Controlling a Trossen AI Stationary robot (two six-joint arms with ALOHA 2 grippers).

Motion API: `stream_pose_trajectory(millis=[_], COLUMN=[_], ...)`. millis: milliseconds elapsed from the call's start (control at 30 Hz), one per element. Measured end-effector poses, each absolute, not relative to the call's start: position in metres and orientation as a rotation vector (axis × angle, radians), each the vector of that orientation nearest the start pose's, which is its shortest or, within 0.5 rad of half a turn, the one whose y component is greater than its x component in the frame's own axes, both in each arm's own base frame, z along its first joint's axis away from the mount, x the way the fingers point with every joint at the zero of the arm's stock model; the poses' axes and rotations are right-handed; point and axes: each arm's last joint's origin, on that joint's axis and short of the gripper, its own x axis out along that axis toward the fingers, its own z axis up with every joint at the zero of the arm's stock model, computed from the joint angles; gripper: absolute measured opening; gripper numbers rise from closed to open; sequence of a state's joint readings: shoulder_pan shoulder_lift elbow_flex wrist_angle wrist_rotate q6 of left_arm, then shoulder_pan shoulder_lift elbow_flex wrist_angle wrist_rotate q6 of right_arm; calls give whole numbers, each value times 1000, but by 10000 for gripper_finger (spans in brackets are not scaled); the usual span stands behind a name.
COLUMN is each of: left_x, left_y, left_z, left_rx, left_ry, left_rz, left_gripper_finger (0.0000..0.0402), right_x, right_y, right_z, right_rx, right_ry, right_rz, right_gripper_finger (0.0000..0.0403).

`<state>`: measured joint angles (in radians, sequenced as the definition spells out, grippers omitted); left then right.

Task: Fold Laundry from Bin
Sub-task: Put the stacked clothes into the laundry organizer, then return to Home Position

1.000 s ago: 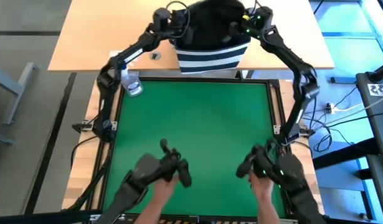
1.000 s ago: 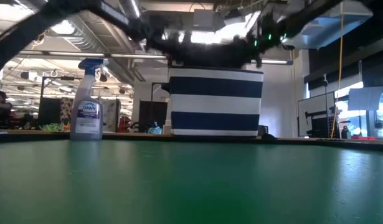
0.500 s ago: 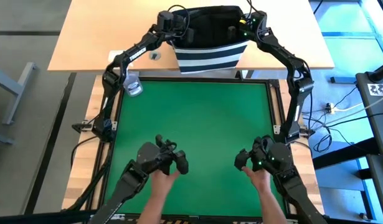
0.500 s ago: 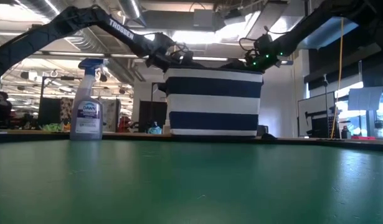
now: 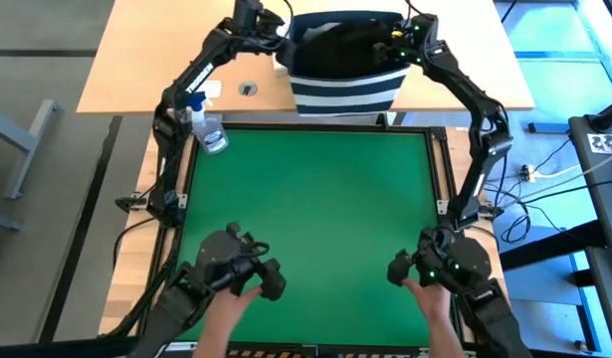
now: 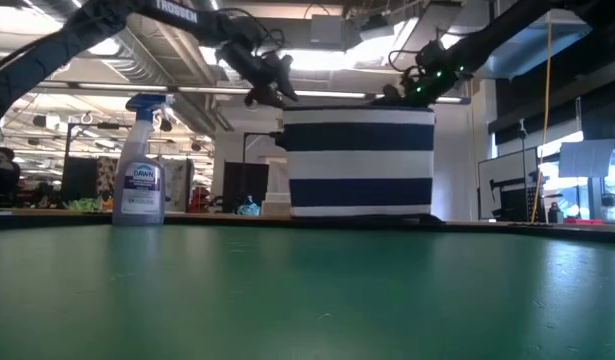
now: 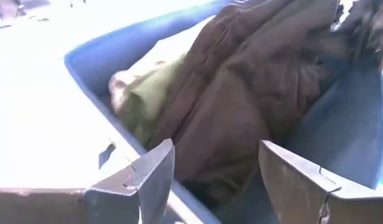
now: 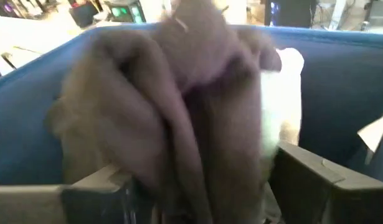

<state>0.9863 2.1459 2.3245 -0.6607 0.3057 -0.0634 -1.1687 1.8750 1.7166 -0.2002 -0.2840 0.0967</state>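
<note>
The left pincer hangs at the left rim of the bin, fingers spread wide and gripping nothing, while the right pincer sits at the right rim, its jaws likewise apart and empty over the cloth. The bin, a navy fabric basket banded with white stripes, stands on the pale wooden bench by its near edge, just beyond the far edge of the green mat. Inside it lies the laundry: dark brownish cloth heaped over an olive green piece, with a pale piece showing in the right wrist view. A clear spray bottle with a blue nozzle, its label reading "DAWN", stands at the mat's far left corner, well apart from the bin. The left arm carries white lettering whose end reads "SSEN". At the mat's near edge a person's two hands work a second pair of dark arm controls. Cables trail on the floor beside the right edge.
</note>
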Motion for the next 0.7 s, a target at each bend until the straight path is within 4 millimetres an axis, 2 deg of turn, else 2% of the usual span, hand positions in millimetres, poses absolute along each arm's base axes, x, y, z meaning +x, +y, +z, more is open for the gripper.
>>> stream_pose_trajectory(millis=[167, 300, 433, 567, 700], left_x=[260, 254, 248, 238, 230], left_y=[376, 352, 326, 298, 273], left_z=[400, 426, 448, 470, 480], left_rx=[-306, -249, -181, -132, -129], left_ry=[454, 437, 445, 454, 502], left_rz=[714, 701, 657, 647, 610], left_gripper_finger=[224, 224, 224, 224, 224], right_x=[173, 168, 156, 143, 145], right_y=[-386, -371, -350, -320, -273], right_z=[355, 368, 385, 405, 431], right_rx=[335, 347, 364, 372, 309], right_ry=[299, 324, 371, 423, 467], right_rz=[-882, -880, -950, -1040, -1144], right_gripper_finger=[258, 258, 257, 257, 247])
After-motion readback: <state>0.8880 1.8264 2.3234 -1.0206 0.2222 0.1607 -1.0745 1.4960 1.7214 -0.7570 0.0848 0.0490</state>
